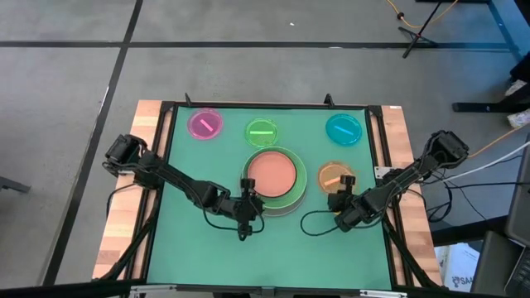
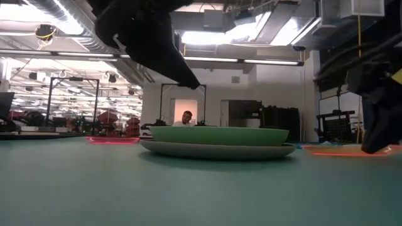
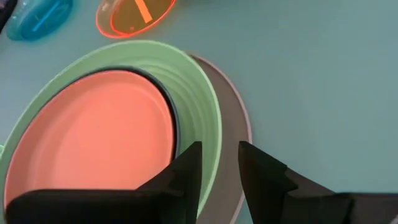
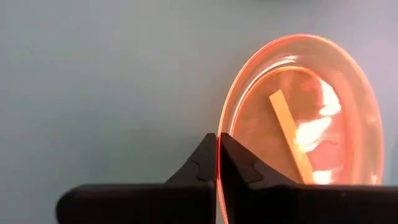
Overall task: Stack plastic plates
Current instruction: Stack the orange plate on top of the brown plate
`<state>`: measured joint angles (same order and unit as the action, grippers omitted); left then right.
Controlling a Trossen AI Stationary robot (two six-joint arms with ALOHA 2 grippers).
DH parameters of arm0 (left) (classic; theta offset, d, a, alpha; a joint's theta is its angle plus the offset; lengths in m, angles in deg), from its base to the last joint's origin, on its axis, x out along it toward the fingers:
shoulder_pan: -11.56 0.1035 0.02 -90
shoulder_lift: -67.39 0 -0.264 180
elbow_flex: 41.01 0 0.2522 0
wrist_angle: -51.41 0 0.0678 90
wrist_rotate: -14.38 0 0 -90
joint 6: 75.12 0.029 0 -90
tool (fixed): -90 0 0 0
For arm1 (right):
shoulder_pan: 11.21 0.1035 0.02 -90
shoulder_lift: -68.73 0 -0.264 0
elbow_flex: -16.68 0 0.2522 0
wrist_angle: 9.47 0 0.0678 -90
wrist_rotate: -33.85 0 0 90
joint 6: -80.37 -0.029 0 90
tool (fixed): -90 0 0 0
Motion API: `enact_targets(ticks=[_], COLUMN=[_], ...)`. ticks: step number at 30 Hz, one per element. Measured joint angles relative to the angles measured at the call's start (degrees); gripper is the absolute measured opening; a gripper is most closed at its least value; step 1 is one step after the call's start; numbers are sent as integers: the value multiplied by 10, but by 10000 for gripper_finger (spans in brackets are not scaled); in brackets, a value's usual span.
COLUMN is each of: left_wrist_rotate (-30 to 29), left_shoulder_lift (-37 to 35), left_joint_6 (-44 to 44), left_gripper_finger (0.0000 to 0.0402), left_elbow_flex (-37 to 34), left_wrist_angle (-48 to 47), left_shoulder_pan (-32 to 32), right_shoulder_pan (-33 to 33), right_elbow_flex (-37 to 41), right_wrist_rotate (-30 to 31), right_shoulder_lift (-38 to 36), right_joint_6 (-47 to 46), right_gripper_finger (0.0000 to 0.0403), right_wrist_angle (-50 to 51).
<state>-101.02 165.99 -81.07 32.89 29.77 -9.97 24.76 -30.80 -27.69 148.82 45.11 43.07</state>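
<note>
A stack sits mid-table: the salmon plate (image 1: 272, 172) in the dark teal plate (image 3: 166, 99), in the light green plate (image 1: 300, 180), on the grey plate (image 3: 233, 134). Small pink (image 1: 205, 124), green (image 1: 262, 131) and blue (image 1: 343, 128) plates lie along the far side. The orange plate (image 1: 333, 175) lies right of the stack. My left gripper (image 3: 220, 163) is open and hovers just above the stack's near-left rim (image 1: 248, 197), touching nothing. My right gripper (image 4: 218, 155) is shut on the orange plate's rim. My right gripper pinches the orange plate's near rim (image 4: 218, 138) between its two fingers, one finger inside the plate and one outside. It comes slanting down from the table's right side. The plate (image 2: 339, 149) still lies flat on the table.
The green mat (image 1: 199, 248) has free room in front of the stack and at its left. A black frame (image 1: 166, 132) borders the mat, with wooden table edges outside it. A person shows far off in the room behind the table.
</note>
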Motion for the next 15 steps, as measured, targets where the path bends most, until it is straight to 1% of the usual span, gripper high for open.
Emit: enact_targets(ticks=[8, 15], left_wrist_rotate=[-10, -12], left_shoulder_lift=[-40, -66], left_joint_6=[1, 0], left_gripper_finger=[98, 98], left_elbow_flex=[0, 0], left_wrist_angle=[-24, -50], left_shoulder_pan=[-23, -37], right_shoulder_pan=[0, 0], right_elbow_flex=[-65, -116], right_wrist_rotate=[44, 92], right_shoulder_lift=[-1, -1], right_joint_6=[40, 103], right_gripper_finger=[1, 1], right_wrist_angle=[62, 61])
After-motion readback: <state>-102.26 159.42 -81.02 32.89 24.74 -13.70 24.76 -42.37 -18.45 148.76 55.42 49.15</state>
